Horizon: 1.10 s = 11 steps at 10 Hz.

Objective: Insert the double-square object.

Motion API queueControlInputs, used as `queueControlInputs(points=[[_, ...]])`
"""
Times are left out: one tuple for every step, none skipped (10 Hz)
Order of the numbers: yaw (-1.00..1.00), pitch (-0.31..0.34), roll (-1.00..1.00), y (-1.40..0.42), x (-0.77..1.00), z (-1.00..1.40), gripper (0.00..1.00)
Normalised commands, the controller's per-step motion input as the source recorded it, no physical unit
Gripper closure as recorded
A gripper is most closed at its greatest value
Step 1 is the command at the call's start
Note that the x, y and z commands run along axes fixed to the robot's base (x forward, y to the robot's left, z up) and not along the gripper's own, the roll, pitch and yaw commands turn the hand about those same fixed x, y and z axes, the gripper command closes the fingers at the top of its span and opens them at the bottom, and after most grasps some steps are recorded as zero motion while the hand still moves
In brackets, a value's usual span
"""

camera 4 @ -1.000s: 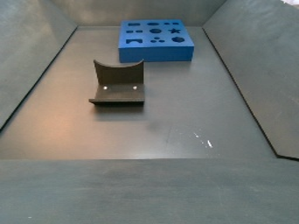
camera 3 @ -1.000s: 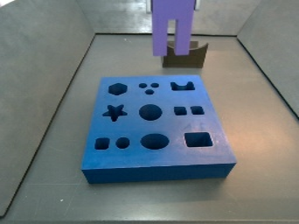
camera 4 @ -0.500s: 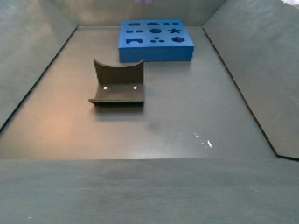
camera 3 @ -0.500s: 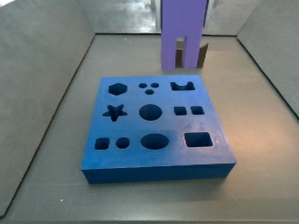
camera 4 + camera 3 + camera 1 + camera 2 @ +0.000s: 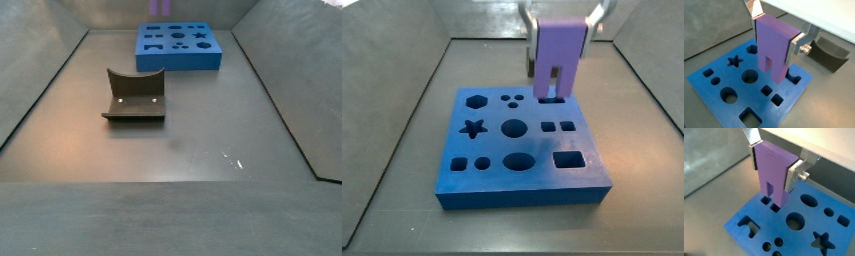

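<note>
Gripper (image 5: 775, 31) pinching double-square object (image 5: 774, 47) above blue board (image 5: 523, 190); we're mid-transport, next align prongs w/ two-square slot, far right.

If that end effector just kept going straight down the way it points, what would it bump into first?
The end effector is shut on the double-square object, which hangs prongs-down above the blue board. Going straight down, the prongs would probably meet the board first, near the pair of square holes, though whether they line up is unclear.

Grey worktop (image 5: 201, 130) carries the blue board (image 5: 179, 47) at one end and the dark fixture (image 5: 135, 95), well apart; end effector (image 5: 560, 18) above the board.
</note>
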Motion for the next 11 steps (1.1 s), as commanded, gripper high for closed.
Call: queueControlInputs(points=[[0.0,0.246,0.11,-0.09,0.96,-0.65,1.0],[0.0,0.191,0.0,-0.08,0.78,-0.78,1.0],[0.0,0.116,0.0,-0.06,0.67,-0.78,1.0],[0.0,0.037,0.0,0.0,0.59,-0.57,1.0],[-0.07,0.033,0.0,0.0,0.23,-0.01,1.0],[0.0,0.0,0.0,0.0,0.0,-0.05,1.0],[0.31,0.0,0.15,-0.17,0.21,-0.35,1.0],[0.46,0.0,0.22,-0.19,0.11,-0.31,1.0],[0.4,0.0,0.14,-0.19,0.0,-0.25,1.0],[0.29,0.0,0.09,-0.11,0.0,-0.2,1.0],[0.11,0.0,0.09,0.0,-0.04,-0.16,1.0]])
